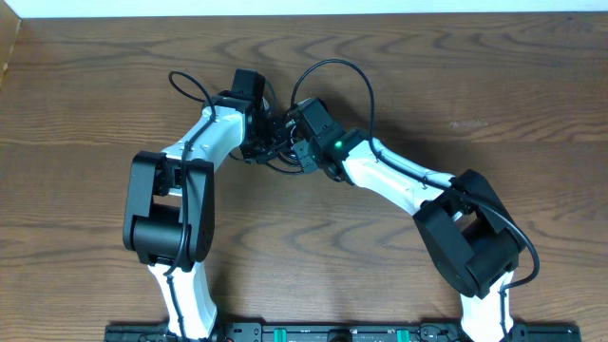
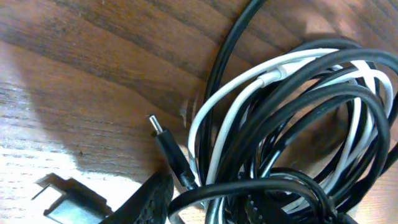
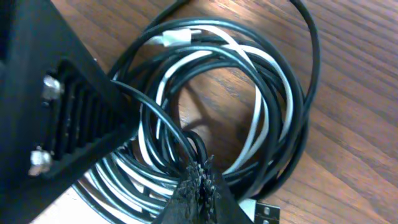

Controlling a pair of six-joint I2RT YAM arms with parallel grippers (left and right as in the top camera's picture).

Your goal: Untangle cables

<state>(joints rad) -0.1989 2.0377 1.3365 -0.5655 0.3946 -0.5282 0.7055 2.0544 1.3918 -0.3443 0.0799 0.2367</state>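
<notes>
- The cables (image 2: 292, 106) lie as one tangled coil on the wooden worktop (image 1: 475, 76), near its middle, right where the two arms meet.
- The coil is made of several black loops wound together with one white cord (image 3: 273, 84).
- The white cord threads in and out among the black ones.
- A black cord ends in a small round barrel plug (image 2: 163, 140). The plug sticks out of the coil's edge and rests on the bare wood.
- The white cord's plug collar (image 3: 177, 38) sits on the far rim of the coil in the right wrist view.
- A flat metal USB plug (image 3: 264, 211) peeks out at the near rim.
- The right claw (image 3: 189, 165) is closed all the way. Its tips are pinched on a thin black strand, which rises off the coil to meet them.
- The left claw (image 1: 261, 141) sits low at the coil's opposite edge, with a black loop draped over one finger (image 2: 149, 199).
- The left claw stands part open, but I cannot tell whether it grips anything.
</notes>
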